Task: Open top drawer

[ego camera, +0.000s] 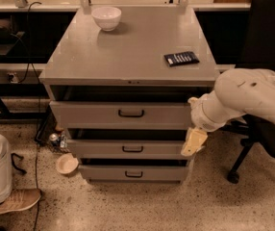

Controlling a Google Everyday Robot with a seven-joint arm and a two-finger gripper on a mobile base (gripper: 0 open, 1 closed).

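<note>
Claw [194, 142] hangs at right end of middle drawer [99, 149]; horizontal handle [131, 113] of top drawer [84, 115] lies up-left. Claw open.

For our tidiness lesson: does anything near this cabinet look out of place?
A bowl lies on the floor left of the cabinet, odd for crockery. The gripper hangs at the cabinet's right edge, beside the middle drawer.

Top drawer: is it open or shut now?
Slightly open: the front of the top drawer stands out from the cabinet, with a dark gap above it. The gripper hangs by the drawers' right edge, away from the handle.
</note>
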